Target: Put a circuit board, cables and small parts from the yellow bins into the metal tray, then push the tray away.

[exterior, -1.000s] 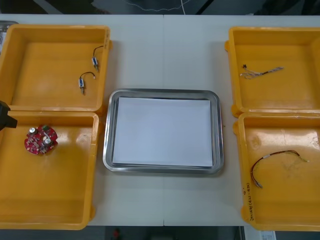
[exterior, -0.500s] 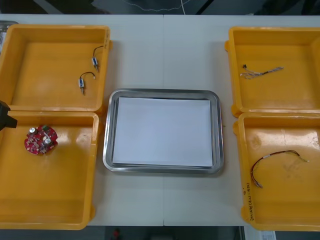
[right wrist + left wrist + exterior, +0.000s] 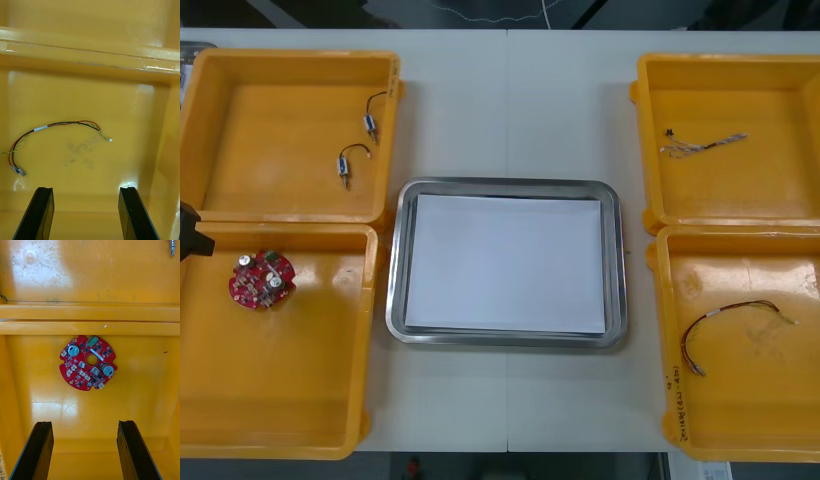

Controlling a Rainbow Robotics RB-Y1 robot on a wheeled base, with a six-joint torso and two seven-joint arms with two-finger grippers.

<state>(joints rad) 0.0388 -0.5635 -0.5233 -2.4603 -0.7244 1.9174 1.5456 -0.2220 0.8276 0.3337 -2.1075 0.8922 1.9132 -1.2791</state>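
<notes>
Front view: light table (seamed) bears tray.

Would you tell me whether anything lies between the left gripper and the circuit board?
Nothing visible does: the open left gripper hangs over bare floor of the yellow bin, the red circuit board just beyond it. The right gripper hovers by a cable.

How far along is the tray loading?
Nothing done: the metal tray holds no items. In hand: left gripper open over the circuit board, right gripper open over the red and yellow cable. Left: all picks, including small metal parts, then the push.
</notes>
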